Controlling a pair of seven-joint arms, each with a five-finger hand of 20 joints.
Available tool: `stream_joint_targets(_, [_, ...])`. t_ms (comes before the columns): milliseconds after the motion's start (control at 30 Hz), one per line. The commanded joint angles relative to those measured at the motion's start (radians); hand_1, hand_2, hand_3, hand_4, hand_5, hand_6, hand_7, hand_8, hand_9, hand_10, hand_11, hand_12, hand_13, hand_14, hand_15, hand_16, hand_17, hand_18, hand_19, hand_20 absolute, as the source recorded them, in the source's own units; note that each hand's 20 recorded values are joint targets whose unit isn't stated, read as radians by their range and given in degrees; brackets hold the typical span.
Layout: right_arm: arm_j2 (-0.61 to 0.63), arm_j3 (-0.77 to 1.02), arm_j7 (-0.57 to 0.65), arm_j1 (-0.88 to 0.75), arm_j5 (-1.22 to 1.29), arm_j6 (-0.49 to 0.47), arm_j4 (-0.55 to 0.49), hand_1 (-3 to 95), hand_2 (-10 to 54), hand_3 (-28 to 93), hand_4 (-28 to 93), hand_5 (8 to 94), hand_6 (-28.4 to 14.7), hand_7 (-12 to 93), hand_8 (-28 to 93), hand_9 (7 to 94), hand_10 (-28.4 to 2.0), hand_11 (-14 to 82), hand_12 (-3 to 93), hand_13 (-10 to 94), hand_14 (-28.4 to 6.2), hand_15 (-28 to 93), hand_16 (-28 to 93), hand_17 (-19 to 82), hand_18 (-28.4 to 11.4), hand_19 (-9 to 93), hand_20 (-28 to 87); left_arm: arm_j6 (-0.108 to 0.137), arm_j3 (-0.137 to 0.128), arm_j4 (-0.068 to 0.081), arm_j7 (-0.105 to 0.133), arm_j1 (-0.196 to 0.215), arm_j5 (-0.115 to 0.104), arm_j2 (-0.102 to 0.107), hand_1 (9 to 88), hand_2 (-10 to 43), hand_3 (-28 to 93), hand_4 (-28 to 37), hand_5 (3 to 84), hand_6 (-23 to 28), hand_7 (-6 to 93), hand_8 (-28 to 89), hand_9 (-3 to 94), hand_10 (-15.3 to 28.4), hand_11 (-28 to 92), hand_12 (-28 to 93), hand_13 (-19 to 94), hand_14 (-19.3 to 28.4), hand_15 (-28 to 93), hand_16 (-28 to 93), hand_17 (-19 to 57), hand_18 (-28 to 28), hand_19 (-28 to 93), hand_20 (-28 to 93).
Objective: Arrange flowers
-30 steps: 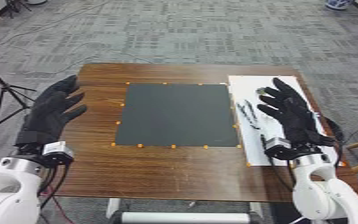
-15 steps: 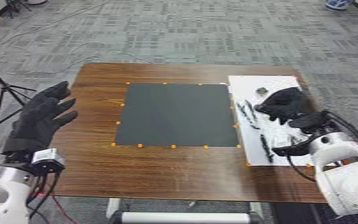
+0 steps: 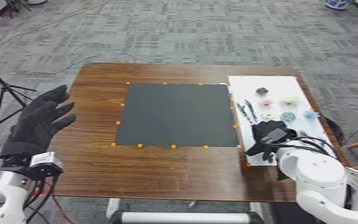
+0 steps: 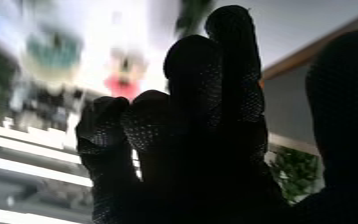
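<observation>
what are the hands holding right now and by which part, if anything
Nothing, as far as shown: the left hand is empty, and the right hand has its thumb apart from its fingers, with greenery in the gap not visibly pinched.

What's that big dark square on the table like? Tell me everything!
The dark square looks like a thin mat, plain and dark grey with a hint of green. It lies flat on the brown table, left of the white sheet. Little orange marks dot its edges.
</observation>
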Motion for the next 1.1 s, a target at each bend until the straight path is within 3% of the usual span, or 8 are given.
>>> stream_joint_targets(33, [0.038,0.102,-0.006,-0.003,0.022,0.081,-0.033,30.0,-9.5,67,-28,76.2,1.3,39,-15,80.3,-11.1,46.1,38.7,70,-10.2,76,37,37,-22.6,93,46,0.010,-0.005,-0.010,-0.008,0.002,-0.003,-0.005,29.2,-9.5,68,-25.5,20.9,1.6,25.9,-13,15.4,8.8,22,20,8,12.1,42,-5,-10.0,19.9,42,7])
stream_joint_targets(233, [0.071,0.113,-0.050,-0.022,0.008,0.040,-0.014,29.1,-9.5,68,-28,76.3,1.2,40,-15,79.8,-11.4,46.5,38.9,70,-10.4,77,37,37,-22.6,93,46,0.009,-0.013,-0.010,0.004,0.007,-0.006,-0.010,29.3,-9.3,68,-25.6,20.9,1.7,25.9,-13,15.5,9.0,22,20,8,12.1,42,-4,-10.0,19.9,41,7])
stream_joint_targets(333, [0.072,0.136,-0.054,-0.045,0.026,-0.007,-0.004,30.0,-9.5,67,-28,74.6,1.0,40,-15,78.1,-11.6,46.8,39.3,68,-10.6,76,37,35,-22.3,92,45,-0.009,-0.005,-0.001,0.032,0.001,-0.078,-0.001,28.5,-9.4,68,-25.5,21.0,1.6,25.9,-13,15.6,9.0,22,20,8,12.1,42,-4,-10.0,19.9,42,7])
stream_joint_targets(433, [0.070,0.182,-0.061,-0.102,0.023,-0.007,-0.005,31.9,-9.5,65,-28,73.6,1.0,40,-16,76.9,-11.6,47.1,39.4,67,-10.7,76,37,35,-22.3,91,46,-0.005,-0.004,0.000,0.030,-0.002,-0.052,0.000,28.2,-9.5,68,-25.8,21.0,1.7,25.7,-12,15.7,9.1,22,20,8,12.2,42,-4,-10.1,20.0,42,7])
stream_joint_targets(500, [0.076,0.181,-0.057,-0.114,0.017,0.010,-0.006,33.5,-9.5,62,-28,73.6,0.9,40,-16,76.9,-11.7,47.1,39.1,67,-10.7,76,36,35,-22.2,91,46,-0.008,-0.009,-0.004,0.028,0.000,-0.066,-0.001,28.0,-9.5,69,-25.8,21.0,1.7,25.6,-12,15.7,9.1,22,20,8,12.2,42,-4,-10.0,20.0,41,7])
stream_joint_targets(733, [0.072,0.234,-0.049,-0.178,0.035,-0.033,-0.011,47.2,-9.5,27,-26,73.5,0.7,40,-16,76.7,-11.9,46.8,39.0,67,-10.8,76,36,35,-22.3,91,46,-0.014,-0.015,-0.005,0.032,0.003,-0.065,0.002,27.7,-9.5,69,-25.7,21.5,1.8,24.8,-12,16.2,9.3,22,20,8,12.3,42,-4,-10.0,20.1,41,7])
stream_joint_targets(933, [0.055,0.208,-0.036,-0.170,0.042,-0.051,0.002,43.8,-9.5,39,-28,73.4,0.7,40,-16,76.6,-11.9,46.8,38.5,67,-10.8,76,36,35,-22.3,91,46,-0.011,-0.013,-0.003,0.030,-0.002,-0.066,0.007,27.6,-9.5,69,-25.7,21.5,1.8,24.7,-12,16.4,9.3,22,20,8,12.4,42,-4,-10.0,20.1,41,7])
stream_joint_targets(1100, [0.042,0.206,-0.047,-0.180,0.043,-0.060,0.015,45.9,-9.5,29,-27,73.4,0.6,40,-16,76.5,-12.0,46.6,38.3,67,-10.8,76,36,35,-22.4,90,46,-0.008,-0.015,-0.001,0.033,-0.004,-0.066,0.009,27.6,-9.5,69,-25.7,21.6,1.8,24.6,-12,16.4,9.3,22,20,9,12.5,42,-4,-10.0,20.1,41,7])
